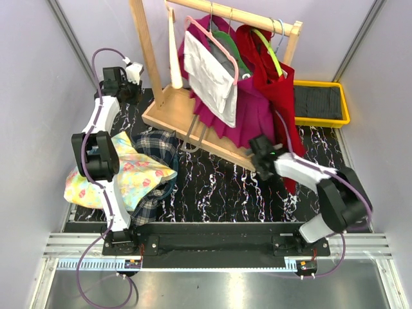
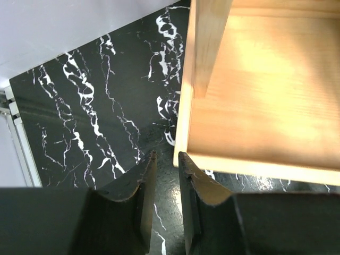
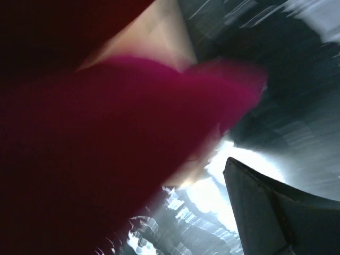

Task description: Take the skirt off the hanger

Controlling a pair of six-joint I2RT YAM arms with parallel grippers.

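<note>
A magenta pleated skirt (image 1: 248, 119) hangs on the wooden rack behind a white-grey garment (image 1: 209, 74) on a pink hanger (image 1: 215, 38). My right gripper (image 1: 261, 149) is low at the magenta skirt's hem. In the blurred right wrist view the magenta fabric (image 3: 106, 133) fills the left side and hides one finger. The other finger (image 3: 260, 207) stands apart from it, with table showing between. My left gripper (image 1: 132, 74) is by the rack's left post. Its fingers (image 2: 141, 186) have a narrow gap with nothing in it, just off the wooden base's corner (image 2: 183, 154).
The rack's wooden base (image 1: 187, 129) lies across the table's back. A red garment (image 1: 277, 84) hangs at the rack's right end. A yellow bin (image 1: 322, 119) with dark cloth stands back right. Floral (image 1: 122, 174) and plaid (image 1: 158, 148) clothes are piled at the left.
</note>
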